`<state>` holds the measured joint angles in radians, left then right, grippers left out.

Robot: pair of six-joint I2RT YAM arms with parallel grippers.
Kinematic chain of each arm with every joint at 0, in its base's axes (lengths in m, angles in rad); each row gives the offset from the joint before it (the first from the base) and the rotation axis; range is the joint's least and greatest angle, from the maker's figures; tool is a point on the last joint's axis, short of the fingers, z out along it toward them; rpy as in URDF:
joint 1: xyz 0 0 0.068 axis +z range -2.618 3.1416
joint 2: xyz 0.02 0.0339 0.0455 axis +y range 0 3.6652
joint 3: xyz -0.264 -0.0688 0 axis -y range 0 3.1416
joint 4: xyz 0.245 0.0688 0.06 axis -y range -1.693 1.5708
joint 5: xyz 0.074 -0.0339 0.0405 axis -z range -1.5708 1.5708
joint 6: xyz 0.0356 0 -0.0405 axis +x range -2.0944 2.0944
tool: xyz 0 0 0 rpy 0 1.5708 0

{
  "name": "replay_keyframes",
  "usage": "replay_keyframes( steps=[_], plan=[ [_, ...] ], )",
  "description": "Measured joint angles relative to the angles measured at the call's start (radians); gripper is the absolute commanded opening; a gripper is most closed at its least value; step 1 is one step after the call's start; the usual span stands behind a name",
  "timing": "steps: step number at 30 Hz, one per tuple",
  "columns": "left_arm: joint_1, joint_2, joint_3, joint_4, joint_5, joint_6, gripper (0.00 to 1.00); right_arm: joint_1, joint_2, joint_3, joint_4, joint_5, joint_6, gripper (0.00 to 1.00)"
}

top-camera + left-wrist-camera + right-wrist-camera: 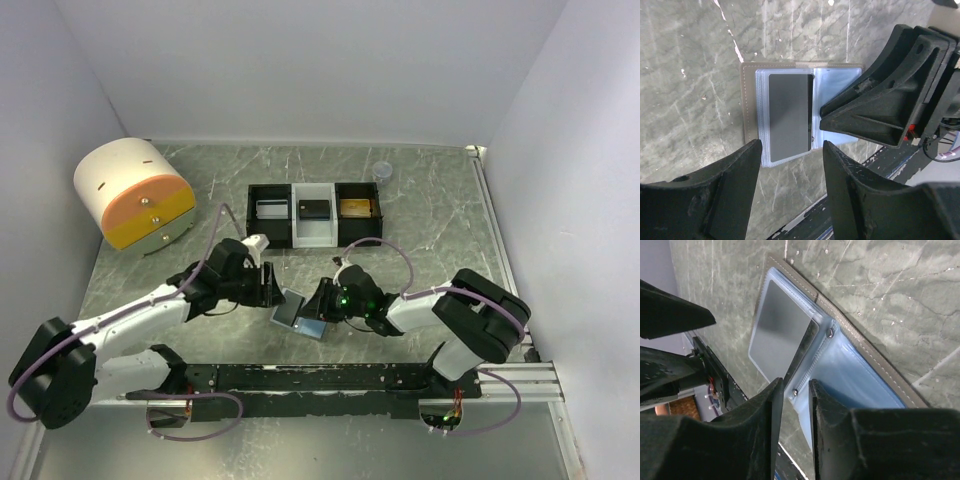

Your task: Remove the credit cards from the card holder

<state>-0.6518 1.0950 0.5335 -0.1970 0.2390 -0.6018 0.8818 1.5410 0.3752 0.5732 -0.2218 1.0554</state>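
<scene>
Your working surface is a grey-green marbled tabletop point(430, 200), boxed in by plain white walls point(320, 60) at the back and both sides. A round white, orange and yellow drawer drum point(130, 190) stands at the far left. A black-and-white three-compartment tray point(316, 238) sits mid-table, with a small clear cup point(381, 172) beyond it.

The small flat grey card holder with pale blue lining point(300, 316) lies spread open on the table near the arm bases, between your two grippers. Its stitched grey edge frames stacked clear plastic sleeves. A plain dark grey card point(788, 112) sits in the top sleeve of the leaf nearer your left arm.

Your left gripper point(791, 147) is released, its fingers spread wide just above that card and gripping nothing. Your right gripper point(795, 385) rests at the holder's riveted spine with only a narrow slit between its fingers. It is not pinching a sleeve.
</scene>
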Motion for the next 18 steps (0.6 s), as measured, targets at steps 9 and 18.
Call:
replay_keyframes(
  steps=[9,18],
  plan=[
    [-0.089,0.151,0.016,0.071,-0.082,-0.034,0.47,-0.006,0.014,0.006,0.005,-0.007,0.010,0.25],
    [-0.152,0.171,0.006,0.095,-0.134,-0.073,0.36,-0.019,0.014,0.048,-0.037,-0.008,0.002,0.25]
  ],
)
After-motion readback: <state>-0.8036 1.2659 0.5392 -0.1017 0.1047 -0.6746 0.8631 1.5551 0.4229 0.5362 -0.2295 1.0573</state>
